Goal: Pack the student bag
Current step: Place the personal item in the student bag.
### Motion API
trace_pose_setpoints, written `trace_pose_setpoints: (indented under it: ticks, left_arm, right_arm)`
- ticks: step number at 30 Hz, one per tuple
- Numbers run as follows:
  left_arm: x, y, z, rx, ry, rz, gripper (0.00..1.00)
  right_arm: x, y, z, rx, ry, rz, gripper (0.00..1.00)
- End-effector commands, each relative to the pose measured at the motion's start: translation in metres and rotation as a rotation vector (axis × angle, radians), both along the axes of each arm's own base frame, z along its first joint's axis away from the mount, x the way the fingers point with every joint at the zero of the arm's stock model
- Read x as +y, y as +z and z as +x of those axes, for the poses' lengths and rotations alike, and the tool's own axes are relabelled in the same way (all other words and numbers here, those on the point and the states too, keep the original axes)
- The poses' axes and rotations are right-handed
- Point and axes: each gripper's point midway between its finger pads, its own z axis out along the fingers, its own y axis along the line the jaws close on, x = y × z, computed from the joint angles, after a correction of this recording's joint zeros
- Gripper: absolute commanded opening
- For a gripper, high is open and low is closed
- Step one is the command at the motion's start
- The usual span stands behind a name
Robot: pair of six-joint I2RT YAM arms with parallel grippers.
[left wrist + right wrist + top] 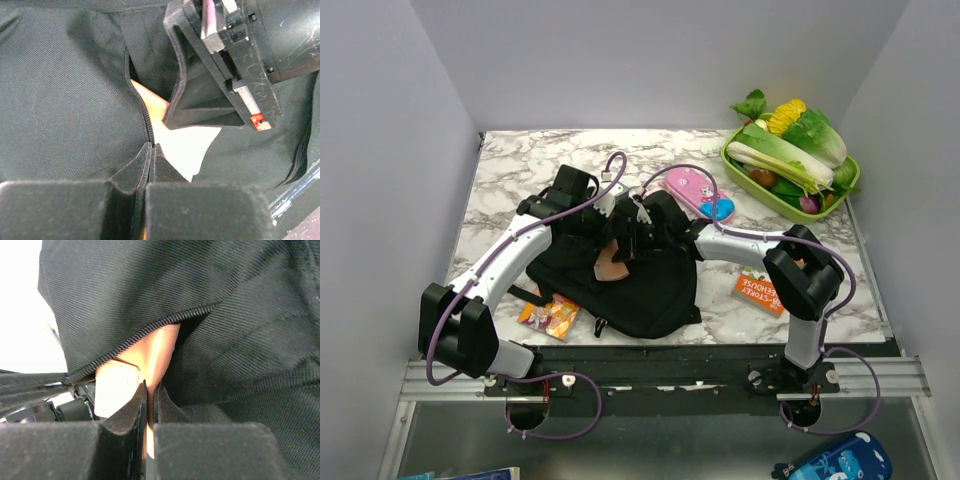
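Observation:
The student bag (630, 280), a black fabric backpack, lies at the table's middle, its zipper partly open. My left gripper (151, 149) is shut on the bag's fabric edge by the zipper (142, 107) and holds the opening apart; in the top view it (608, 205) is at the bag's far edge. My right gripper (150, 392) is shut on a thin orange-brown flat item (156, 347) that sticks partway into the zipper opening. The item also shows in the top view (610, 264) and in the left wrist view (186, 146), below the right gripper's body (220, 65).
A green tray (847, 192) of vegetables stands at the back right. A pink pencil case (695, 190) lies behind the bag. An orange booklet (758, 290) lies to the right of the bag, and a colourful packet (550, 316) at its front left.

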Motion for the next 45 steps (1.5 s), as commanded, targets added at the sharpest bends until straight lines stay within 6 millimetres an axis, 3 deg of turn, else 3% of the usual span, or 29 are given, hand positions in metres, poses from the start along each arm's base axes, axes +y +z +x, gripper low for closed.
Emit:
trace_pose_setpoints:
  ticks: [1,5,9,11,13,14,16,17,19,20,23,24,25,26,28,29,31,35,38,40,45]
  left_arm:
    - [-0.011,0.024,0.005,-0.069,-0.032,-0.068,0.0]
    - [-0.017,0.028,-0.002,-0.039,-0.08,-0.091,0.0]
    - [-0.014,0.024,-0.007,-0.039,-0.086,-0.083,0.0]
    - [-0.012,0.02,-0.009,-0.035,-0.084,-0.075,0.0]
    - [-0.011,0.019,-0.008,-0.035,-0.081,-0.071,0.0]
    - [-0.011,0.016,-0.009,-0.028,-0.078,-0.069,0.0]
    - [-0.011,0.016,-0.009,-0.028,-0.075,-0.07,0.0]
    - [-0.011,0.015,-0.009,-0.024,-0.074,-0.07,0.0]
    - [-0.011,0.016,-0.008,-0.029,-0.067,-0.071,0.0]
    - [-0.011,0.015,-0.008,-0.026,-0.065,-0.071,0.0]
    - [-0.01,0.011,-0.008,-0.025,-0.058,-0.066,0.0]
    - [-0.01,0.01,-0.008,-0.024,-0.057,-0.066,0.0]
    - [-0.01,0.01,-0.007,-0.023,-0.054,-0.066,0.0]
    - [-0.009,0.007,-0.008,-0.018,-0.052,-0.064,0.0]
    - [-0.01,0.006,-0.007,-0.018,-0.052,-0.064,0.0]
    - [-0.01,0.006,-0.007,-0.018,-0.049,-0.065,0.0]
    - [-0.01,0.006,-0.006,-0.014,-0.048,-0.065,0.0]
    - [-0.011,0.007,-0.005,-0.015,-0.05,-0.068,0.0]
    - [-0.011,0.007,-0.006,-0.012,-0.05,-0.066,0.0]
    - [-0.011,0.007,-0.006,-0.011,-0.051,-0.065,0.0]
    - [-0.011,0.006,-0.006,-0.008,-0.051,-0.067,0.0]
  right_arm:
    - [-0.002,-0.004,-0.023,0.023,0.02,0.008,0.1]
    - [0.004,-0.005,-0.01,-0.021,0.008,0.007,0.1]
    - [0.015,0.006,0.015,-0.103,-0.028,0.013,0.1]
    - [0.02,0.021,0.034,-0.166,-0.077,0.022,0.13]
    - [0.022,0.036,0.051,-0.233,-0.123,0.034,0.28]
    - [0.023,0.042,0.059,-0.276,-0.132,0.043,0.52]
    - [0.02,0.052,0.068,-0.318,-0.158,0.044,0.71]
    - [0.016,0.055,0.071,-0.331,-0.163,0.044,0.86]
    - [0.011,0.061,0.07,-0.351,-0.159,0.047,0.91]
    - [0.006,0.054,0.064,-0.359,-0.136,0.032,0.91]
    - [-0.007,0.065,0.052,-0.404,-0.123,0.053,0.87]
    - [-0.019,0.047,0.041,-0.39,-0.115,0.024,0.84]
    - [-0.025,0.046,0.037,-0.4,-0.118,0.026,0.81]
    - [-0.029,0.066,0.034,-0.459,-0.124,0.074,0.72]
    - [-0.044,0.049,0.021,-0.452,-0.117,0.049,0.61]
    - [-0.047,0.053,0.017,-0.464,-0.116,0.061,0.49]
    - [-0.055,0.04,0.007,-0.446,-0.101,0.052,0.41]
    - [-0.049,0.036,-0.004,-0.428,-0.052,0.103,0.17]
    - [-0.04,0.034,-0.001,-0.414,-0.038,0.117,0.06]
    - [-0.036,0.028,0.003,-0.397,-0.039,0.102,0.04]
    - [-0.021,0.035,0.009,-0.394,-0.022,0.124,0.01]
